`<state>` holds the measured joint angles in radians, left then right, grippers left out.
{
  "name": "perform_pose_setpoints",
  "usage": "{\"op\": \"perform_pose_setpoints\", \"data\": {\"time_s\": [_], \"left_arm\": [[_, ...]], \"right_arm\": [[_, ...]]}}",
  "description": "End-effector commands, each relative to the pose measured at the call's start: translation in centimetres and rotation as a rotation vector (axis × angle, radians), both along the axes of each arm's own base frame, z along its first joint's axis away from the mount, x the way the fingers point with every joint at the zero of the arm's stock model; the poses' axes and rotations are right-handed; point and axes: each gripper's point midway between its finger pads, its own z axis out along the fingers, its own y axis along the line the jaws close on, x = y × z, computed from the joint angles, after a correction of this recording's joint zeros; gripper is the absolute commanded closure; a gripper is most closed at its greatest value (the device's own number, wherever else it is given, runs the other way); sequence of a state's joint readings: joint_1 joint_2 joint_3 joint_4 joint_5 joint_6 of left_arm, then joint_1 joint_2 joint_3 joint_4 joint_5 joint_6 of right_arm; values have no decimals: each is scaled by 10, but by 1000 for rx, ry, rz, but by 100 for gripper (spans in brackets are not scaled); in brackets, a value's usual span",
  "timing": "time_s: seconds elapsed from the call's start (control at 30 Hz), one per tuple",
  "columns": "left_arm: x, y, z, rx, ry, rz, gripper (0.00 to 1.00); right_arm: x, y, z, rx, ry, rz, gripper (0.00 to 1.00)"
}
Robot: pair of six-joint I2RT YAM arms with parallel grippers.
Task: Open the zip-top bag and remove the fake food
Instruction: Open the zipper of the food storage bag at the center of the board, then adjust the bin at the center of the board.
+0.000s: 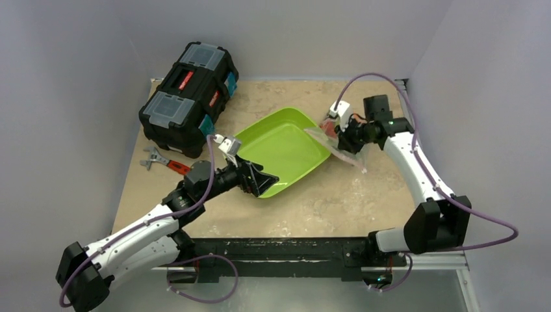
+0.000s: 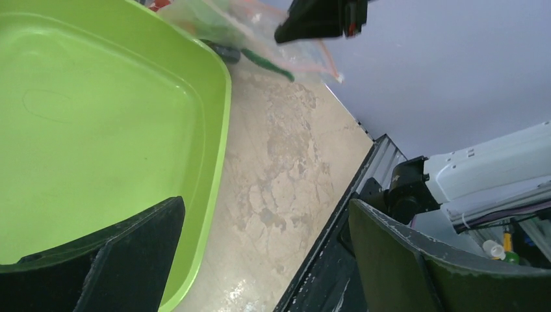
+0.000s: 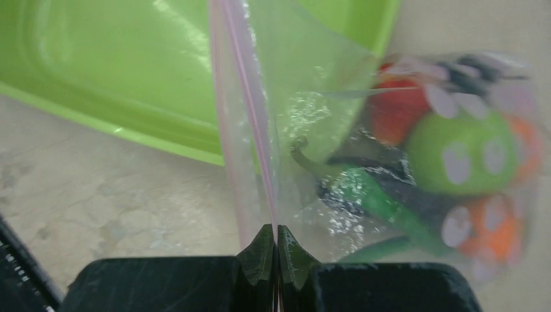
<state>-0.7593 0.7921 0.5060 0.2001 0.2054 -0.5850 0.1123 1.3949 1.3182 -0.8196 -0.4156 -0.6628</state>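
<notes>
The zip-top bag (image 1: 343, 151) lies at the green tray's right edge, part lifted off the table. My right gripper (image 3: 275, 244) is shut on its pale pink zip strip (image 3: 250, 130), which runs straight up from the fingertips. Inside the bag sits the fake food: a red pepper (image 3: 399, 110), a lime-green ball (image 3: 458, 153), an orange fruit (image 3: 500, 231) and a long green pod (image 3: 370, 195). My left gripper (image 2: 265, 214) is open and empty at the tray's near corner, well apart from the bag (image 2: 214, 19). One left finger (image 2: 130, 253) hangs over the tray.
The lime-green tray (image 1: 286, 146) fills the table's middle and holds nothing. A black toolbox (image 1: 188, 97) stands at the back left, with a red-handled wrench (image 1: 162, 162) in front of it. Grey walls close in on three sides; a black rail (image 1: 279, 250) runs along the near edge.
</notes>
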Motion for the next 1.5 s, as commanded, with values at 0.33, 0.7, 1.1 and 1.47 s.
{"op": "perform_pose_setpoints", "data": {"time_s": [0.33,0.7,1.1,1.47], "left_arm": [[16,-64,6,-271,262,-61,4],[27,-77,-47,-11,273,24,6],[18,-45,-53,482,-191,-171,7],[40,-76,-90,756,-109,-246,7]], "right_arm": [[-10,51,31,249,-133,60,100],[-31,-3,30,179,-188,-85,100],[-47,-17,26,156,-173,-131,100],[-43,-12,24,214,-164,-145,100]]}}
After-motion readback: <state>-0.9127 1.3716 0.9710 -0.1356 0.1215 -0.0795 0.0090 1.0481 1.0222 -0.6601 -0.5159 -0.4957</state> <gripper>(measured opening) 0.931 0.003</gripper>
